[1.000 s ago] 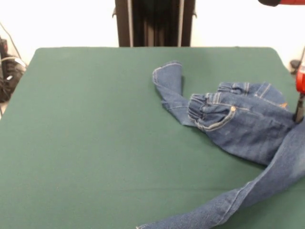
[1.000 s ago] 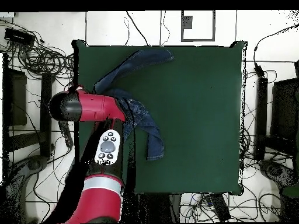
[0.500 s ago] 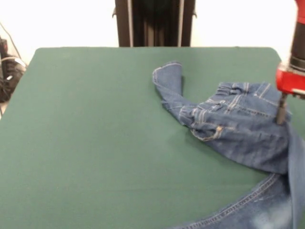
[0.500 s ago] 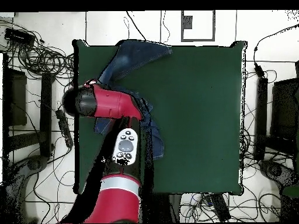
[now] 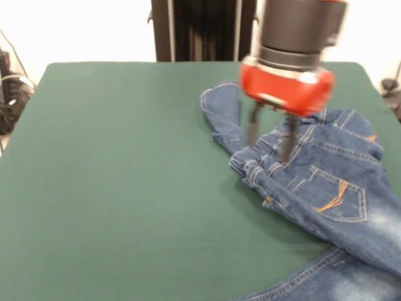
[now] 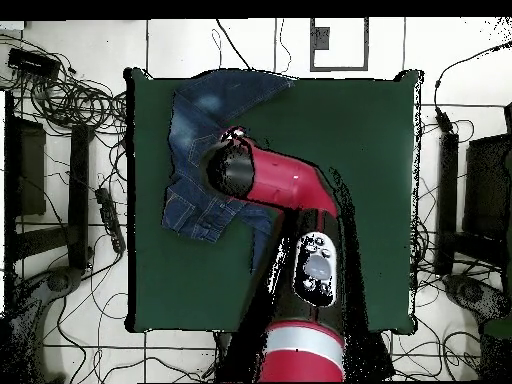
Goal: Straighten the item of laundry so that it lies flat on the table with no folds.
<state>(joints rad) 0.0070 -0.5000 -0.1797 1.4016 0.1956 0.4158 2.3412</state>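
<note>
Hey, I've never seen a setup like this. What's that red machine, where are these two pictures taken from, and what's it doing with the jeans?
The red and black machine is a robot arm on a pedestal at a table covered in dark green cloth. One picture comes from a camera across the table, facing the robot. The other looks straight down from above, with the robot's base at the bottom, so the sides are flipped between them.

A pair of blue jeans lies crumpled on the table, still folded over itself. At the arm's end is the gripper, whose two thin dark fingers reach down toward the bunched waistband. They are open and not holding the denim; the aim is probably to pull it flat.
</note>
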